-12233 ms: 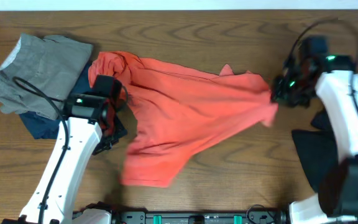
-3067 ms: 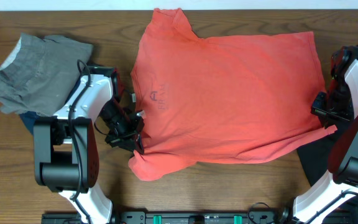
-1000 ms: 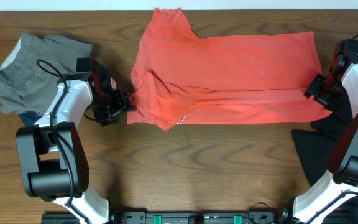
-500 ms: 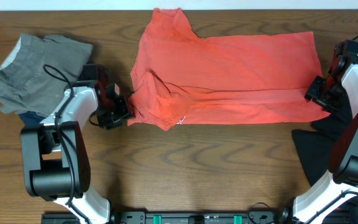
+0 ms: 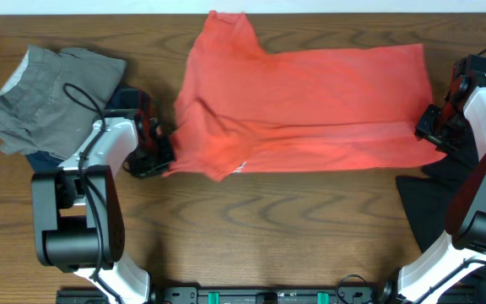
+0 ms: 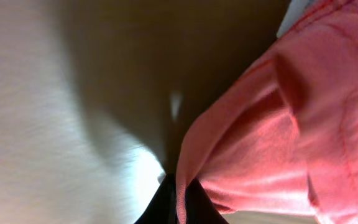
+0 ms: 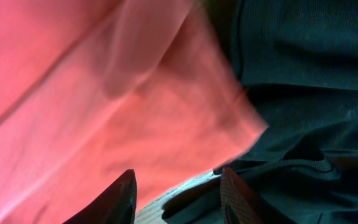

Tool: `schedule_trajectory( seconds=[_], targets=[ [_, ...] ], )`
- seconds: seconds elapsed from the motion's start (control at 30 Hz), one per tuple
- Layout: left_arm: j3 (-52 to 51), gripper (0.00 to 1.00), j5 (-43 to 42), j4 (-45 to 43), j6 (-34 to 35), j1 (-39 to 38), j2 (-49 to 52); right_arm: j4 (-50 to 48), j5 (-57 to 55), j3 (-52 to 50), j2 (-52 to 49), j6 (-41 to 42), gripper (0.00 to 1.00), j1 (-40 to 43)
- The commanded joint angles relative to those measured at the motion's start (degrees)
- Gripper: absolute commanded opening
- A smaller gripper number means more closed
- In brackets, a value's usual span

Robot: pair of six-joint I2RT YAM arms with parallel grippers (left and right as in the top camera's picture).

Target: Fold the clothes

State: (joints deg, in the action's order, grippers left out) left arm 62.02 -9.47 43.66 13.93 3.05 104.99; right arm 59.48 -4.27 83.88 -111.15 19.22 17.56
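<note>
The coral-red T-shirt (image 5: 310, 93) lies on the table, its lower part folded up into a wide band. My left gripper (image 5: 160, 159) sits at the shirt's lower left corner, shut on a fold of its edge (image 6: 182, 180). My right gripper (image 5: 429, 133) is at the shirt's lower right corner. In the right wrist view it is open (image 7: 178, 186), its fingers apart over the red hem (image 7: 92, 93) and black cloth. A black garment (image 5: 433, 207) lies just right of that corner, also seen close up as dark cloth (image 7: 303, 93).
A crumpled grey garment (image 5: 49, 97) lies at the far left on a dark blue cloth (image 5: 45, 165). The table's back edge (image 5: 99, 7) runs just behind the shirt's sleeve. Both arm bases stand at the front edge.
My left gripper is still shut on the shirt's left edge, drawing the corner slightly leftward. The right gripper's jaws have opened partway, and it has moved to the right.
</note>
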Motion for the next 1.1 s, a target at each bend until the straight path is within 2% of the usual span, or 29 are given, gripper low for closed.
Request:
schedule_trajectory(
  seconds=[0.0, 0.1, 0.17, 0.3, 0.33, 0.37, 0.4, 0.43, 0.57, 0.67, 0.97, 1.07],
  targets=[
    [0.55, 0.06, 6.40, 1.38, 1.01, 2.51, -1.01, 0.13, -0.37, -0.35, 1.20, -1.09, 0.43, 0.00],
    [0.83, 0.06, 1.40, 3.06, 0.72, 2.82, -1.18, 0.15, -0.35, -0.35, 1.20, -1.09, 0.43, 0.00],
    [1.86, 0.14, 0.92, 5.49, 0.76, 2.64, -1.73, 0.31, -0.39, -0.35, 1.20, -1.11, 0.43, 0.00],
    [3.78, 0.17, 1.11, 8.63, 0.83, 2.67, -5.33, 0.33, -0.37, -0.35, 1.20, -1.29, 0.44, 0.00],
    [3.93, 0.22, 1.14, 8.72, 1.03, 2.64, -7.13, 0.33, -0.37, -0.35, 1.20, -1.29, 0.44, 0.00],
    [3.96, 0.32, 1.14, 8.61, 1.03, 2.64, -9.07, 0.33, -0.37, -0.35, 1.20, -1.29, 0.44, 0.00],
    [3.96, 0.73, 1.14, 8.50, 1.01, 2.62, -10.82, 0.33, -0.37, -0.35, 1.20, -1.29, 0.44, 0.00],
    [3.96, 0.85, 1.11, 8.33, 1.01, 2.60, -12.72, 0.33, -0.37, -0.35, 1.20, -1.29, 0.44, 0.00],
    [3.96, 0.90, 1.07, 8.20, 0.13, 1.53, -18.23, 0.35, -0.37, -0.35, 1.20, -1.29, 0.44, 0.00],
    [3.78, 0.90, 1.09, 8.26, -1.27, -1.73, -19.34, 0.35, -0.37, -0.35, 1.20, -1.29, 0.44, 0.00],
    [-0.39, 0.78, 1.16, 6.49, -1.33, -15.02, -15.54, 1.01, -0.39, -0.35, 1.20, -1.29, 0.44, 0.00],
    [-1.75, 0.78, 1.16, 4.72, -1.11, -16.94, -12.90, 1.09, -0.39, -0.35, 1.20, -1.31, 0.44, 0.00]
  ],
)
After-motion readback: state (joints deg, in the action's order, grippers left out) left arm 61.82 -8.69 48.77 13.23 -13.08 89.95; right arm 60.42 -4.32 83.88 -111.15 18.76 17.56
